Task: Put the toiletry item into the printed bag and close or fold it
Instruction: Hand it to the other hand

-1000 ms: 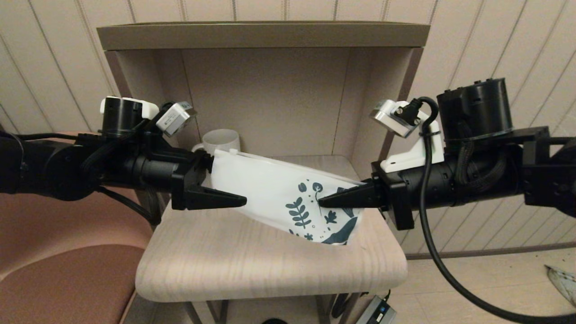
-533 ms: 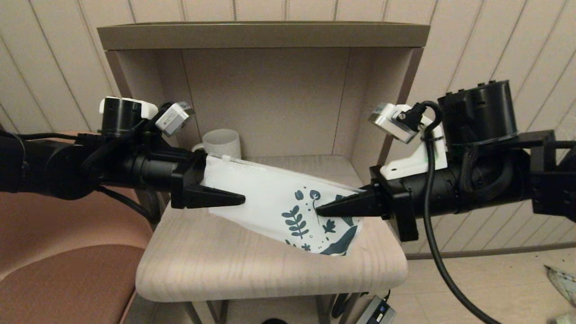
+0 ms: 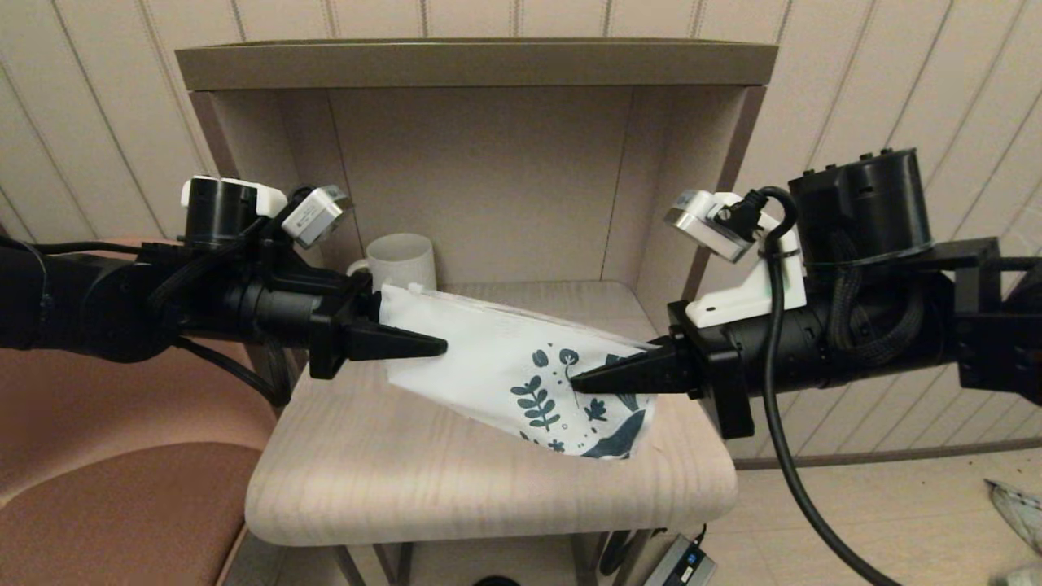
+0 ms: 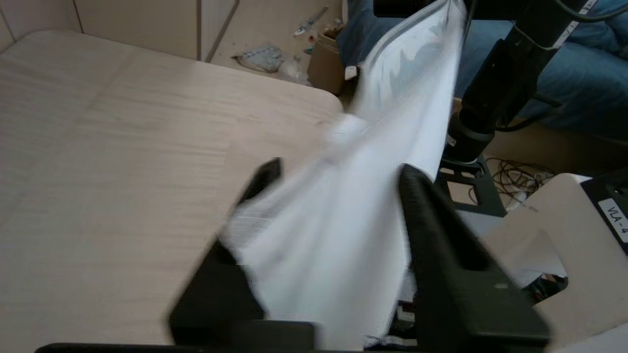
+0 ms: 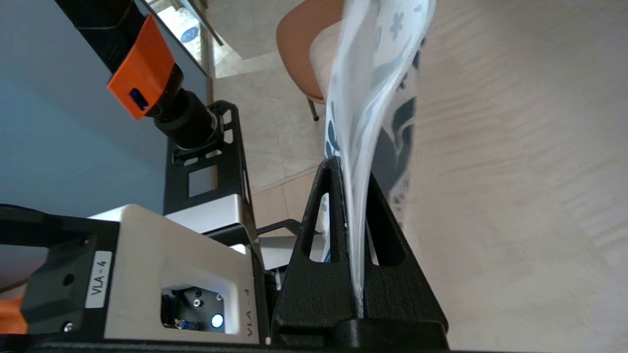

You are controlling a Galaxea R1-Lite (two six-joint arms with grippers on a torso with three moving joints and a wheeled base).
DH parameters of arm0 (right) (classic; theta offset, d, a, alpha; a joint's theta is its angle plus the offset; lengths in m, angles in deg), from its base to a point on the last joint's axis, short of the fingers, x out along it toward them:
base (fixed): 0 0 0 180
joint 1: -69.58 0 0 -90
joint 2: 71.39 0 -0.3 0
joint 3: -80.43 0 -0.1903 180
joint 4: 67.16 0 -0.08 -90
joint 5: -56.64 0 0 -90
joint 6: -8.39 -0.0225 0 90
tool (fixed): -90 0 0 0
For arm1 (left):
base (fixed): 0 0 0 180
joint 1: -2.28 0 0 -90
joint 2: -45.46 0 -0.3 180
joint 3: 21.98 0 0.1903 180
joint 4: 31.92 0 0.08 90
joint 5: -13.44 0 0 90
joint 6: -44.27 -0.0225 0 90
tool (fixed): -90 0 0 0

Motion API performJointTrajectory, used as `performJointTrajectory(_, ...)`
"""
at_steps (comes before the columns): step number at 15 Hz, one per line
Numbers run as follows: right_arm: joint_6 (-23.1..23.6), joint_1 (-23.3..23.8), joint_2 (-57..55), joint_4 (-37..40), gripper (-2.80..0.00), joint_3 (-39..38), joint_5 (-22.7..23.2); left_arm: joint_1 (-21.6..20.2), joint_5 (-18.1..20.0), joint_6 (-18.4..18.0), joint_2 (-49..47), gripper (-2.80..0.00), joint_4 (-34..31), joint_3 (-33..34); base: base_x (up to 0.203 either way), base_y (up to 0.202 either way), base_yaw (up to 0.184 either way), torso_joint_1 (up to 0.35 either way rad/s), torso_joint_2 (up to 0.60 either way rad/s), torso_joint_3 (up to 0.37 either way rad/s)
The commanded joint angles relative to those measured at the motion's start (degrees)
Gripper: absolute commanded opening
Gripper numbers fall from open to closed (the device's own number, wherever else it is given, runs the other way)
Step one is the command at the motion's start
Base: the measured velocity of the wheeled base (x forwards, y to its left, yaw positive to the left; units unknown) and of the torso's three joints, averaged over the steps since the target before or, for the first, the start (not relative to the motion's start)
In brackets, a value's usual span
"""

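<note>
The printed bag [image 3: 521, 366] is suspended above the light wood table [image 3: 407, 480], stretched between the two grippers. It slopes from its plain white end, toward the table's left edge, down to its leaf-printed end near the right edge. The lowest printed corner hangs just above the tabletop or touches it; contact cannot be confirmed.

The left gripper [image 3: 435, 348] is at the bag's plain end. In the left wrist view its fingers [image 4: 431, 235] stand apart with the bag [image 4: 343, 206] passing between them, not pinched. Motion blur there obscures the bag's edges.

The right gripper [image 3: 580, 379] is at the printed end. In the right wrist view its fingers [image 5: 324, 215] are clamped on the thin bag edge [image 5: 373, 98].

The toiletry item is not visible in any view; whether it is inside the bag cannot be determined. The condition of the bag's mouth is also unclear.

A white mug [image 3: 399, 260] stands near the table's back left corner, partly hidden behind the bag and the left arm. A brown seat [image 3: 106, 488] lies beyond the table's left edge, cut off by the frame.
</note>
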Motion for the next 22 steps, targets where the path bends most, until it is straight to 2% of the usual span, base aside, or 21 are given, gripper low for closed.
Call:
performJointTrajectory(1,0.2,0.0,-0.5,0.0,-2.80,0.0,0.3,0.0,0.4,-0.1,-0.1,-2.80,0.2,0.1,0.000,0.000,0.000,0.000,0.00,0.000)
performJointTrajectory(8,0.1,1.2,-4.3,-0.2,-2.80,1.7,0.0,0.0,0.2,0.0,1.5,-2.80,0.1,-0.2,0.000,0.000,0.000,0.000,0.00,0.000)
performJointTrajectory(11,0.0,3.6,-5.6,-1.2,-2.80,2.5,-0.1,0.0,-3.8,-0.1,3.3,-2.80,0.2,0.1,0.000,0.000,0.000,0.000,0.00,0.000)
performJointTrajectory(13,0.0,3.6,-5.3,-2.3,-2.80,1.7,-0.1,0.0,-4.0,-0.1,3.2,-2.80,0.1,0.0,0.000,0.000,0.000,0.000,0.00,0.000)
performJointTrajectory(15,0.1,3.4,-5.1,-6.6,-2.80,-0.8,-0.1,0.0,-4.0,-0.1,3.2,-2.80,0.2,0.0,0.000,0.000,0.000,0.000,0.00,0.000)
performJointTrajectory(16,0.3,3.3,-5.0,-8.6,0.00,-2.0,-0.2,0.0,-4.0,-0.1,3.2,-2.80,0.2,0.2,0.000,0.000,0.000,0.000,0.00,0.000)
performJointTrajectory(19,0.6,2.9,-5.0,-9.9,0.00,-2.6,-1.1,0.0,-4.0,-0.2,3.1,-2.80,0.2,0.2,0.000,0.000,0.000,0.000,0.00,0.000)
performJointTrajectory(20,0.6,3.0,-4.9,-9.9,-0.49,-2.3,-1.1,0.0,-4.1,-0.2,2.9,-2.80,0.2,0.2,0.000,0.000,0.000,0.000,0.00,0.000)
performJointTrajectory(21,0.5,3.5,-4.8,-10.0,-2.80,-1.9,-1.1,0.0,-4.1,-0.2,2.8,-2.80,0.2,0.2,0.000,0.000,0.000,0.000,0.00,0.000)
performJointTrajectory(22,0.5,3.7,-4.5,-10.0,-2.80,-1.7,-1.1,0.0,-4.2,-0.2,2.8,-2.80,0.2,0.2,0.000,0.000,0.000,0.000,0.00,0.000)
